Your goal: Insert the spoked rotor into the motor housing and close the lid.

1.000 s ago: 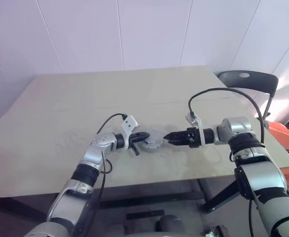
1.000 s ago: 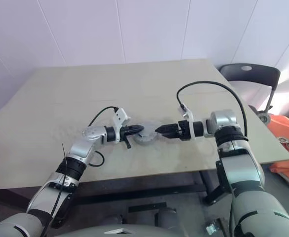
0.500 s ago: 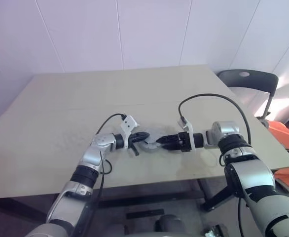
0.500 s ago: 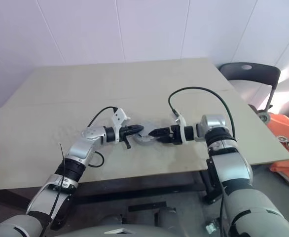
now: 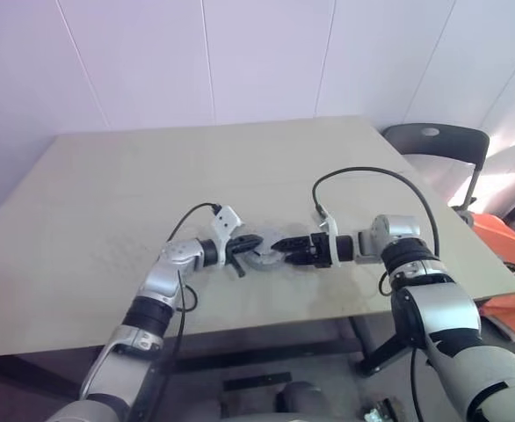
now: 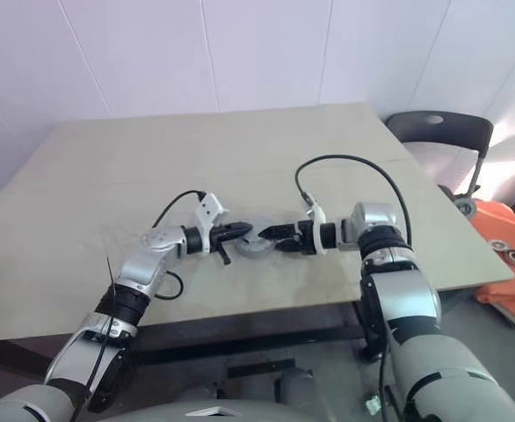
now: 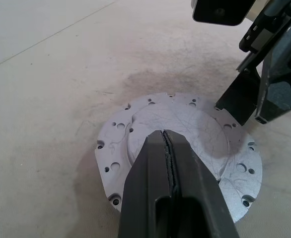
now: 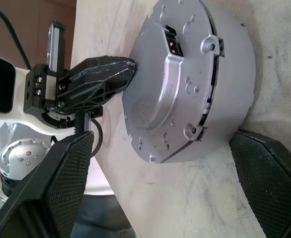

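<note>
The motor housing, a short silvery round puck, sits on the table between my two grippers. The lid, a grey plate with small holes round its rim, lies closed on top of it. The spoked rotor is hidden. My left gripper is shut, and its tips rest on the lid's top face. My right gripper reaches in from the right and is open. One of its fingers stands on each side of the housing, apart from its wall.
The beige table stretches wide to the left and behind the housing. A dark chair stands past the table's right corner, with an orange object on the floor beside it.
My right gripper has slid left toward the housing, and its open fingers now stand around it. The left gripper and the housing have stayed put.
</note>
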You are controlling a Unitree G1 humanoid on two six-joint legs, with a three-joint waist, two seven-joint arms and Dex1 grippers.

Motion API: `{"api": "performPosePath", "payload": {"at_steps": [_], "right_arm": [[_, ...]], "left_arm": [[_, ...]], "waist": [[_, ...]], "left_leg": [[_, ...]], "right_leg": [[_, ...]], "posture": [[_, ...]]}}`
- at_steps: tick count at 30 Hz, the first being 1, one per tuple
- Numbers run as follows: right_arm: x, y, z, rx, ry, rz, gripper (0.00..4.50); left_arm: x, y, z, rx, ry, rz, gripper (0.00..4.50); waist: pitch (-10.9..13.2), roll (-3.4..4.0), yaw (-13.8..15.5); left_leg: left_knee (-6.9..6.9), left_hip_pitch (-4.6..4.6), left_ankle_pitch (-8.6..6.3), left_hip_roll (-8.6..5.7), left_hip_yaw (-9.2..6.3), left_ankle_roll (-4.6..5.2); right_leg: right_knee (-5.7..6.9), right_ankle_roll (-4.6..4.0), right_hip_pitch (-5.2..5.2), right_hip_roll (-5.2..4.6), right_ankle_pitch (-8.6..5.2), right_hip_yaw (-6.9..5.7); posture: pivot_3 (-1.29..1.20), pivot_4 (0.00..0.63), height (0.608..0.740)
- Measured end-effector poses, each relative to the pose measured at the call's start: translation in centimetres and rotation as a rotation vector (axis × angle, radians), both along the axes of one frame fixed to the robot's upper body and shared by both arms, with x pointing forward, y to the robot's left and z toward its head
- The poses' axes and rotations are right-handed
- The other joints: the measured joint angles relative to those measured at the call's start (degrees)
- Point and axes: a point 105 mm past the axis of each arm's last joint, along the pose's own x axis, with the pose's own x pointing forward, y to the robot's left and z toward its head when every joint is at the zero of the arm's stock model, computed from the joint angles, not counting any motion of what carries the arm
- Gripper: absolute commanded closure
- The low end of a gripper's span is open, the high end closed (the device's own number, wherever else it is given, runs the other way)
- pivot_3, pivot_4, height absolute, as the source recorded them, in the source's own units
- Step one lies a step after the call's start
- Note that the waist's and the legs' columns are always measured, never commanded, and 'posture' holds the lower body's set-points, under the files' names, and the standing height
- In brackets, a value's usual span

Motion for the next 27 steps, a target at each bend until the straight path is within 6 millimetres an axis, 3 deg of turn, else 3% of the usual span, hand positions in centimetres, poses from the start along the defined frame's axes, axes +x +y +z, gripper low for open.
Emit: {"api": "performPosePath", "payload": {"at_steps": [27], "right_arm": [[0.2,1.0,0.0,0.013,-0.023,0.005,0.02]], "left_arm": [[-0.5,2.3,0.2,-0.02,0.027,0.023,4.5]], "waist": [[0.0,0.01,-1.2]], "left_leg": [[-0.06,-0.01,0.0,0.04,-0.03,0.0]], "right_leg": [[-0.02,-0.01,-0.04,0.0,0.01,0.02]], "posture": [[0.0,0.0,0.74]]}}
